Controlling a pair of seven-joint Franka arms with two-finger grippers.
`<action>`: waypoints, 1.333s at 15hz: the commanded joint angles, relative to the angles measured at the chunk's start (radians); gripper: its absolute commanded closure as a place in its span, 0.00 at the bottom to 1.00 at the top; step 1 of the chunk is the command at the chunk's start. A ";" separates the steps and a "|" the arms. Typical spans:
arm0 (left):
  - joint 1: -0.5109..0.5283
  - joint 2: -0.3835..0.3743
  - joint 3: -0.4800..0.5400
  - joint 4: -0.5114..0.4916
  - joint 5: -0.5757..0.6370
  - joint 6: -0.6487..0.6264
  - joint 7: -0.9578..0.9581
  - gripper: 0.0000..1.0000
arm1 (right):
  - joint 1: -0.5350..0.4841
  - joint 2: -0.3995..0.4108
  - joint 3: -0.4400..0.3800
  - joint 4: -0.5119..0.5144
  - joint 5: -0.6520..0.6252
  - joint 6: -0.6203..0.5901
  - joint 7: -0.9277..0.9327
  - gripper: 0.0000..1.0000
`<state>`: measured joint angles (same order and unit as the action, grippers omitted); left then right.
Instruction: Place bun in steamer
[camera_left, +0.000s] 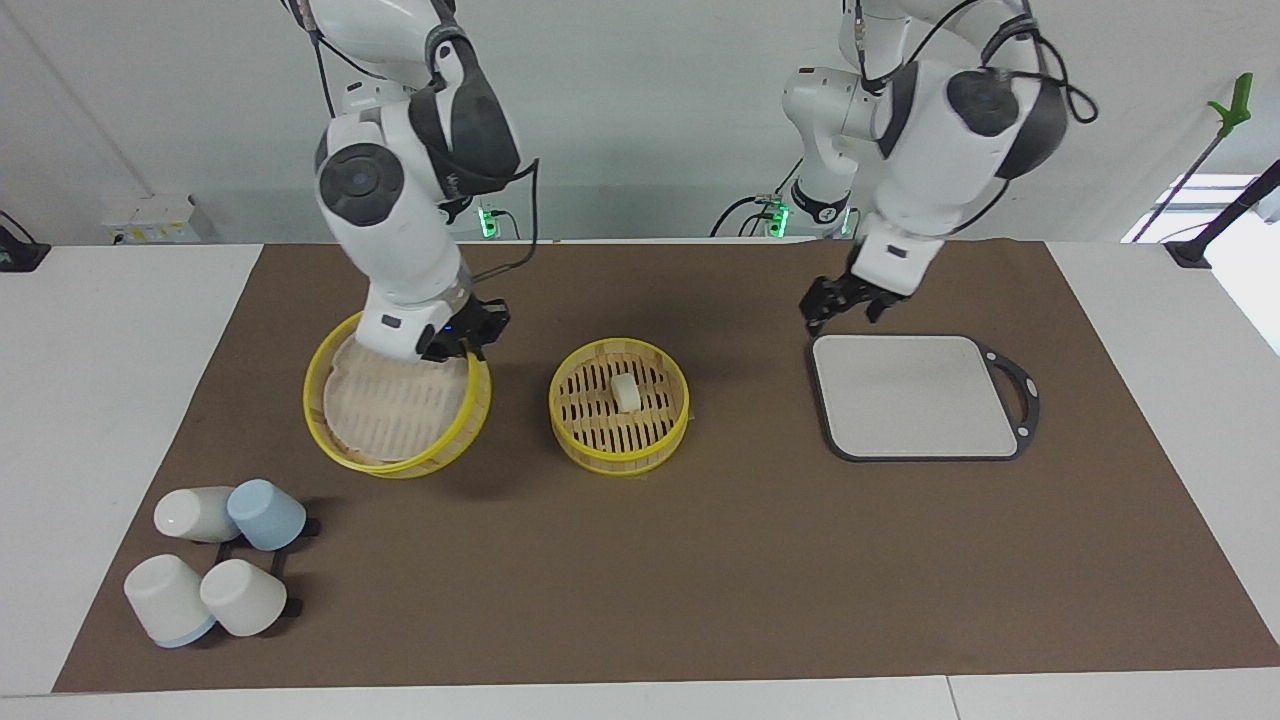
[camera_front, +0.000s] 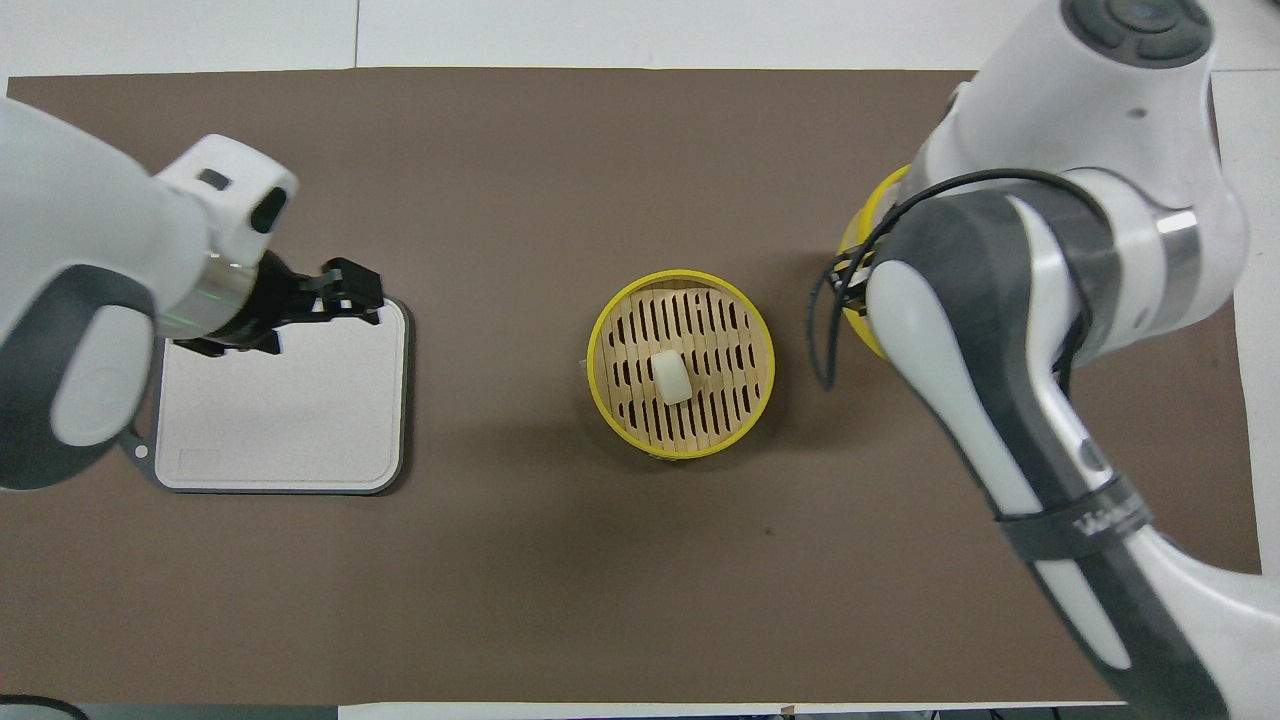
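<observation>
The bun (camera_left: 626, 393) (camera_front: 672, 377) lies free on the slatted floor of a yellow-rimmed steamer tier (camera_left: 560, 420) (camera_front: 600, 330) at the table's middle. My left gripper (camera_left: 845, 305) (camera_front: 355, 295) hangs open and empty over the grey board's corner nearest that tier. My right gripper (camera_left: 470, 335) is shut on the rim of the second, paper-lined steamer tier (camera_left: 395, 410), which it holds tilted above the mat beside the first tier, toward the right arm's end. In the overhead view the right arm hides most of that tier, leaving only a strip of its yellow rim (camera_front: 860, 215).
The grey board (camera_left: 920, 395) (camera_front: 280, 400) lies toward the left arm's end. Several white and blue cups (camera_left: 215, 570) lie on a black rack at the mat's corner farthest from the robots, at the right arm's end. A brown mat (camera_left: 700, 560) covers the table.
</observation>
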<state>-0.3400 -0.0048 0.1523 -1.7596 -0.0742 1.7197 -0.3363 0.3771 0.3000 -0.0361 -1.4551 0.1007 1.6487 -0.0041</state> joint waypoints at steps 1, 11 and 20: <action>0.079 0.003 -0.016 0.070 0.066 -0.122 0.173 0.00 | 0.168 -0.019 -0.002 -0.054 0.001 0.141 0.194 1.00; 0.154 -0.054 -0.011 0.141 0.097 -0.316 0.296 0.00 | 0.384 0.099 -0.002 -0.091 -0.174 0.307 0.415 1.00; 0.219 -0.075 -0.063 0.132 0.074 -0.313 0.329 0.00 | 0.385 0.073 -0.001 -0.217 -0.156 0.456 0.484 1.00</action>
<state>-0.1432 -0.0677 0.1134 -1.6249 0.0064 1.4176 -0.0251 0.7579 0.4165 -0.0356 -1.6192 -0.0504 2.0846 0.4537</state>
